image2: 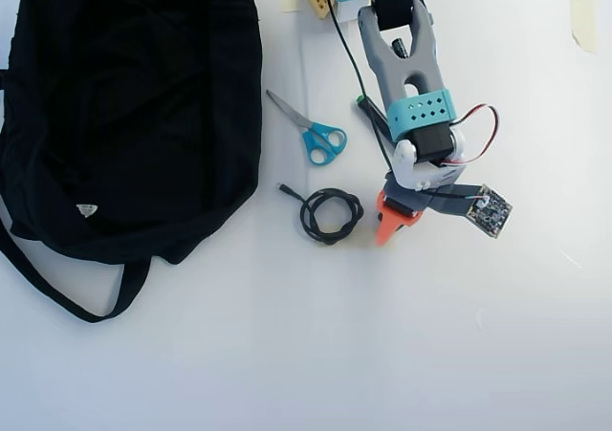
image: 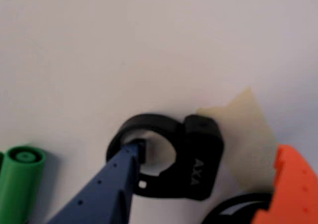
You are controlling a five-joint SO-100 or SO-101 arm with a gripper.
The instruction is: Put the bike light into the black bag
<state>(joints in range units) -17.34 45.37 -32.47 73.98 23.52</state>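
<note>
The bike light (image: 201,157) is a small black body marked AXA with a black loop strap (image: 144,122), lying on the white table in the wrist view. My gripper (image: 208,152) is down at it. The blue finger (image: 117,179) has its tip inside the loop, and the orange finger (image: 290,189) stands apart on the other side of the body, so the jaws are open. In the overhead view the gripper (image2: 392,223) covers the light. The black bag (image2: 124,116) lies at the far left with its strap (image2: 67,297) trailing toward the front.
Blue-handled scissors (image2: 320,140) and a coiled black cable (image2: 330,213) lie between the bag and the arm. A green cylinder (image: 20,184) lies left of the blue finger. A beige tape piece (image: 251,134) sits by the light.
</note>
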